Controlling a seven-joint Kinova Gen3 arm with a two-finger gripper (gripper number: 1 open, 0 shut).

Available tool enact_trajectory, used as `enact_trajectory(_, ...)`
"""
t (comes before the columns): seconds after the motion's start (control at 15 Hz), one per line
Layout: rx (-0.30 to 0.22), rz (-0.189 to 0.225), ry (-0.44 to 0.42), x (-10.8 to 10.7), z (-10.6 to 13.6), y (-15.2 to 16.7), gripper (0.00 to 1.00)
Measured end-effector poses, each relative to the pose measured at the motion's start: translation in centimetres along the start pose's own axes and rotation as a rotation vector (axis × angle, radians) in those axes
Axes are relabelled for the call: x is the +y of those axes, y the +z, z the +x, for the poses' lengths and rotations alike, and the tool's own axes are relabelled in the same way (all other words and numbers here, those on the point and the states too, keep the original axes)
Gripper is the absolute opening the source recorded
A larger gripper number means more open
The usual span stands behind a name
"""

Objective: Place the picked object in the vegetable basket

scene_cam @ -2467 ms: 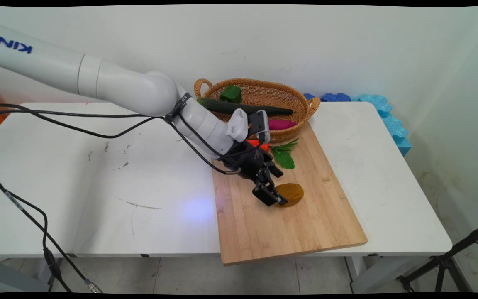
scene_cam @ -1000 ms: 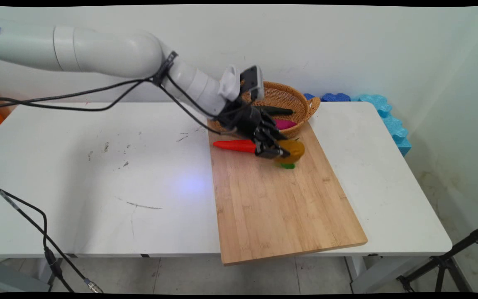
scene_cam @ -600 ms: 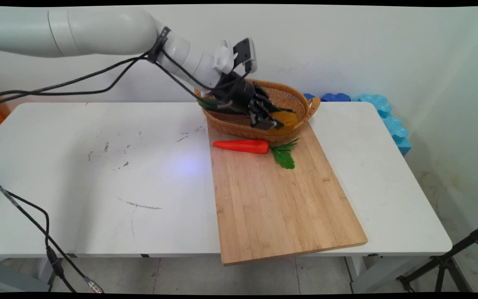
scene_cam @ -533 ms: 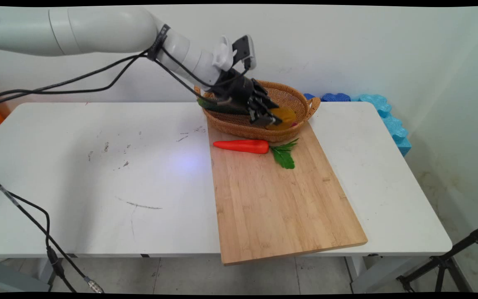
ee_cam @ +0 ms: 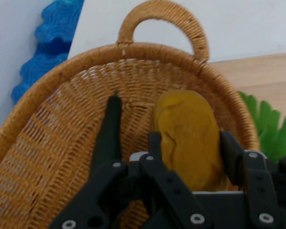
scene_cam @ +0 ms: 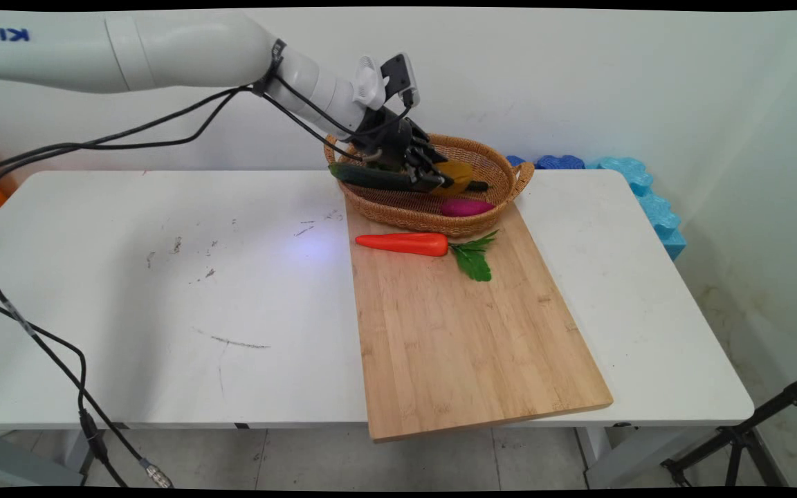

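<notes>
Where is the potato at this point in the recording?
The potato sits between the gripper fingers, over the inside of the wicker basket at the table's far side, beside the cucumber and above the purple sweet potato.

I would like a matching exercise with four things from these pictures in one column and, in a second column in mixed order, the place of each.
Things:
1. potato
2. carrot
3. cucumber
4. cutting board

Places:
A. lying in the basket, partly behind the hand
B. flat on the white table
C. between the hand's fingers, over the basket
D. on the cutting board, just in front of the basket

Pairs: 1-C, 2-D, 3-A, 4-B
</notes>
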Motion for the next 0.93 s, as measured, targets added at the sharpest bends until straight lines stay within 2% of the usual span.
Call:
enact_trajectory(0.6, -0.045, 0.057, -0.064, -1.6, -2.4, 3.2, 0.0)
enact_trajectory(0.67, -0.049, 0.061, -0.069, -1.7, -2.6, 3.4, 1.0)
enact_trajectory(0.93, -0.056, 0.072, -0.084, -1.9, -3.1, 3.9, 1.0)
